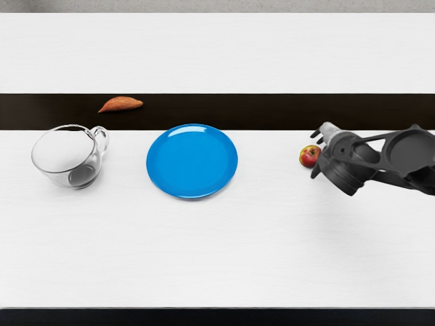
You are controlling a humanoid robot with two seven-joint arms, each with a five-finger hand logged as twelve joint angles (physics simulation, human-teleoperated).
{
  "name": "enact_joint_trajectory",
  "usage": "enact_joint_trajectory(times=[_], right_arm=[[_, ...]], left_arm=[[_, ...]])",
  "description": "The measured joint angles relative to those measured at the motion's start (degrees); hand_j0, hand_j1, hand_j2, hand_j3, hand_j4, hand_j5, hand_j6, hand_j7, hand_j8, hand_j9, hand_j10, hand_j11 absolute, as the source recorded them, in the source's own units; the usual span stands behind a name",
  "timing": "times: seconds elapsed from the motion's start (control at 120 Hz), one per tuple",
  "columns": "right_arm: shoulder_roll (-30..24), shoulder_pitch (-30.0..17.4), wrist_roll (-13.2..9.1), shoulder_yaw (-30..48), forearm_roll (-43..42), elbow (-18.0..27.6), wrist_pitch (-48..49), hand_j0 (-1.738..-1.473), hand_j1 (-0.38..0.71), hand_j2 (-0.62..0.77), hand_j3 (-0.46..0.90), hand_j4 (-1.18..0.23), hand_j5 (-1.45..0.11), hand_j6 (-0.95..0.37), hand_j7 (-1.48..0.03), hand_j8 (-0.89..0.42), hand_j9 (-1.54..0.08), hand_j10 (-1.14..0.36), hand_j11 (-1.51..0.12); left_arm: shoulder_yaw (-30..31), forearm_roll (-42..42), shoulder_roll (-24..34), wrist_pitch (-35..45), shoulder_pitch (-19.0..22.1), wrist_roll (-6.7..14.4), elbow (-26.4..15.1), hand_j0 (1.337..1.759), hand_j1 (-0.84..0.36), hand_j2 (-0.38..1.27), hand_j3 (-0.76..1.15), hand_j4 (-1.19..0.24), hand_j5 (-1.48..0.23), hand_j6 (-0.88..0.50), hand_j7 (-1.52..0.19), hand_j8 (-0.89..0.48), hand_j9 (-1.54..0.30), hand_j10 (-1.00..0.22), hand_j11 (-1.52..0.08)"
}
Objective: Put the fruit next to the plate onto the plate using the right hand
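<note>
A blue plate (192,161) lies flat near the middle of the white table. A small red and yellow apple (309,156) sits on the table to the plate's right, about a plate's width away. My right hand (321,153) comes in from the right edge and sits just right of the apple, its dark fingers (317,138) spread and close to the fruit, with nothing held. Whether the fingertips touch the apple cannot be told. The left arm does not show.
A clear glass cup (68,156) with a handle stands left of the plate. An orange sweet potato (120,104) lies in the dark strip (272,112) behind the plate. The white table (217,258) extends toward the front edge.
</note>
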Motion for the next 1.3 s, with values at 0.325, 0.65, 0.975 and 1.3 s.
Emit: enact_joint_trajectory(times=[0.325,0.65,0.975,1.3], right_arm=[[0.25,-0.02,0.00,1.82,-0.17,-0.03,0.00,-1.658,0.00,-0.06,0.00,-0.30,-0.38,-0.30,-0.38,-0.30,-0.38,-0.30,-0.38],[0.70,-0.70,0.07,2.03,-0.32,-0.07,0.04,-1.658,0.19,-0.08,0.00,-0.46,-0.59,-0.46,-0.59,-0.38,-0.56,-0.46,-0.59],[-6.99,-4.89,0.02,14.55,-0.13,-0.96,0.08,-1.654,0.26,0.28,0.00,-0.69,-0.91,-0.47,-0.90,-0.40,-0.93,-0.59,-0.93],[-20.17,-29.75,-0.02,65.74,5.19,-6.87,43.85,-1.655,0.25,0.36,0.00,-0.72,-0.99,-0.48,-0.96,-0.40,-1.00,-0.59,-1.01]], left_arm=[[0.00,0.00,0.00,0.00,0.00,0.00,0.00,1.658,0.35,0.00,0.00,0.00,0.00,0.00,0.00,0.00,0.00,0.00,0.00],[0.00,0.00,0.00,0.00,0.00,0.00,0.00,1.658,0.35,0.00,0.00,0.00,0.00,0.00,0.00,0.00,0.00,0.00,0.00],[0.00,0.00,0.00,0.00,0.00,0.00,0.00,1.658,0.35,0.00,0.00,0.00,0.00,0.00,0.00,0.00,0.00,0.00,0.00],[-0.01,0.00,0.00,0.00,0.00,-0.01,0.00,1.658,0.35,0.00,0.00,0.00,0.00,0.00,0.00,0.00,0.00,0.00,0.00]])
